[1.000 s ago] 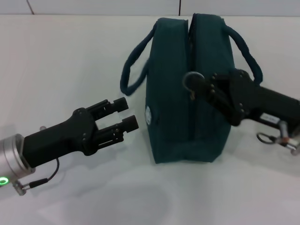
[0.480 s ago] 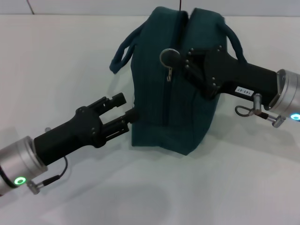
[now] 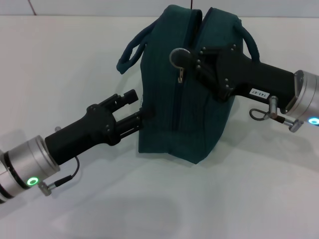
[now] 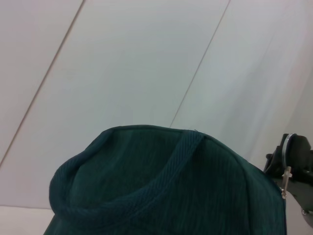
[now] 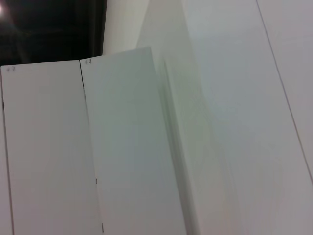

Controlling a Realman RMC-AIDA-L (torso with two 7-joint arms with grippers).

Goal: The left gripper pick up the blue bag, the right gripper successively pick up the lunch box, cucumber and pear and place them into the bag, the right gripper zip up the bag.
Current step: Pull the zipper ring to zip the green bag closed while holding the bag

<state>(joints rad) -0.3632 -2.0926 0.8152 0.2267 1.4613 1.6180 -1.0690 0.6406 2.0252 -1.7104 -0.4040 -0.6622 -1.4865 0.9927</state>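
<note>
Zipping is not done yet — my right hand [image 3: 192, 59] is gripping the ring pull [image 3: 178, 58] atop the blue bag [image 3: 179, 109], tilting it on the table [image 3: 75, 59], while my left hand [image 3: 138, 105], fingers parted and empty, is reaching for its side.

A plain white table [image 3: 149, 209] is seen in the head view, bordered at its far edge by a pale wall [image 3: 99, 7] crossed by thin dark seams, while white panels [image 5: 127, 147] and a dark gap [image 5: 49, 29] are shown in the right wrist view.
</note>
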